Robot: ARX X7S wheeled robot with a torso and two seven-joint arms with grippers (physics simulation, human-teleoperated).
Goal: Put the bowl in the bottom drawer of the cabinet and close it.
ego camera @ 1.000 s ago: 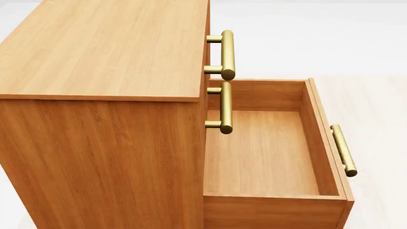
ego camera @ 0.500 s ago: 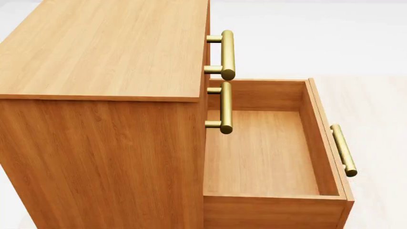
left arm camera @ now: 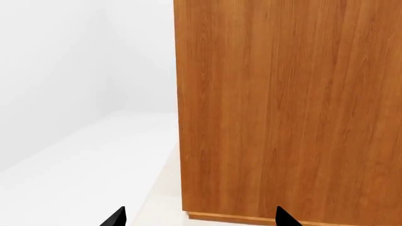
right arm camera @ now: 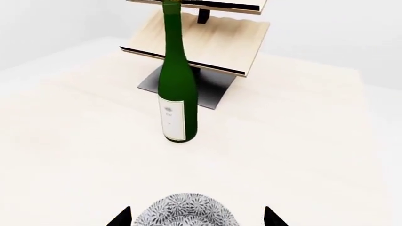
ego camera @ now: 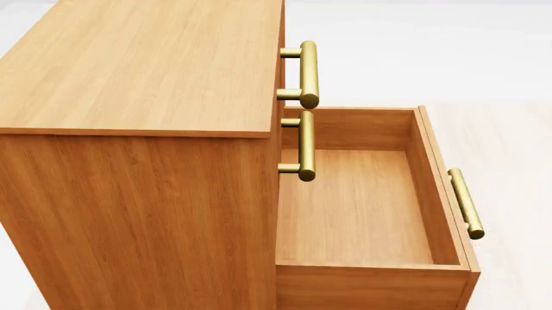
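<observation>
The cabinet (ego camera: 138, 129) is seen from above in the head view, its bottom drawer (ego camera: 362, 213) pulled fully out — nothing lies inside it. The bowl (right arm camera: 185, 212) is seen only in the right wrist view, resting on the pale table (right arm camera: 75, 141) between the spread jaws of the right gripper (right arm camera: 196, 217); contact cannot be told. A green bottle (right arm camera: 177, 89) stands upright beyond it, before a wooden rack (right arm camera: 213, 42). The left gripper (left arm camera: 199, 219) is held open — empty — facing the cabinet's side.
</observation>
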